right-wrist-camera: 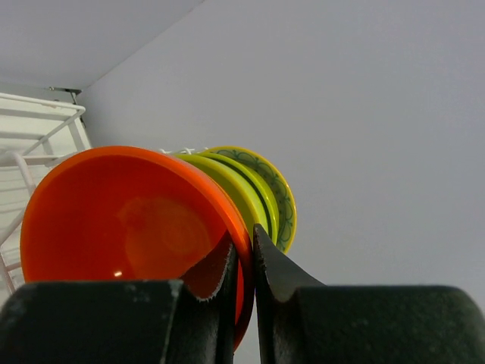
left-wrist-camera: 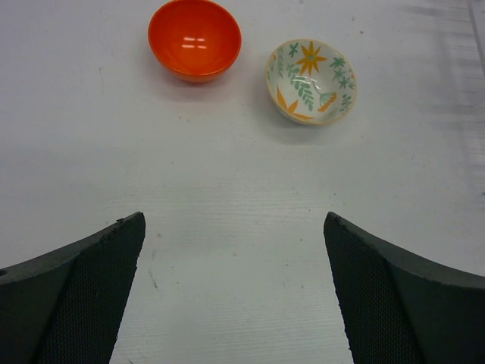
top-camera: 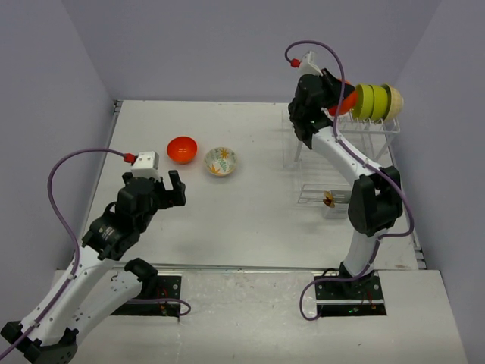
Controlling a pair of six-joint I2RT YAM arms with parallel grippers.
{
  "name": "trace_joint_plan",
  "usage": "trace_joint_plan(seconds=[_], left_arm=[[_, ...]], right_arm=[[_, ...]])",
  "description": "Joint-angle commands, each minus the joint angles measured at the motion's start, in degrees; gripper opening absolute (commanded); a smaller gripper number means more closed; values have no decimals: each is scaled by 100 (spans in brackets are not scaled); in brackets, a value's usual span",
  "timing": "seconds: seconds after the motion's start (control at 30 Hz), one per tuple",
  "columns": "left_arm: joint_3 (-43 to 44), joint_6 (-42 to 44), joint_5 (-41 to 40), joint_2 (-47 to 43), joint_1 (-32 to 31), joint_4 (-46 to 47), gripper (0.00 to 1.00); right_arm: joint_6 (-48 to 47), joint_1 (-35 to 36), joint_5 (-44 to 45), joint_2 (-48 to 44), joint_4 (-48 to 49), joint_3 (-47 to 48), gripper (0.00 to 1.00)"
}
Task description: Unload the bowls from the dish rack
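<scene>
Robotics lab test cell, not home kitchen. Closed in on three sides by plain pale lilac-grey panel walls [top-camera: 227, 45]. Flat white work table [top-camera: 250, 220] in middle. Bolted side by side at near edge, on dark base plates [top-camera: 170, 288]: black-and-white jointed left robot arm [top-camera: 114, 227] and matching right robot arm [top-camera: 345, 155], each trailing looped purple cable [top-camera: 51, 182]. Kitchenware only as staged props: tall clear-and-white wire dish rack [top-camera: 364, 140], glossy orange round bowl [top-camera: 182, 149] and white floral-patterned bowl [top-camera: 220, 161] on bare tabletop, second orange bowl [top-camera: 347, 101] held by rim in right gripper, lime green bowls [top-camera: 371, 102] on edge atop rack.
</scene>
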Motion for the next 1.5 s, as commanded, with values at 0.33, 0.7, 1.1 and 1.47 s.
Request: trace_joint_plan(seconds=[0.33, 0.7, 1.1, 1.47], left_arm=[[-19, 245, 356, -258, 31, 364, 100], [1254, -282, 2524, 285, 31, 1382, 100], [3620, -36, 1138, 3177, -944, 628, 95], [3848, -177, 331, 4250, -1182, 242, 45]], right_arm=[[545, 681, -56, -748, -392, 578, 0], [6198, 1544, -3005, -898, -7127, 3058, 0], [8573, 1870, -5996, -2321, -5242, 106, 0], [8706, 2019, -5689, -3016, -4749, -852, 0]])
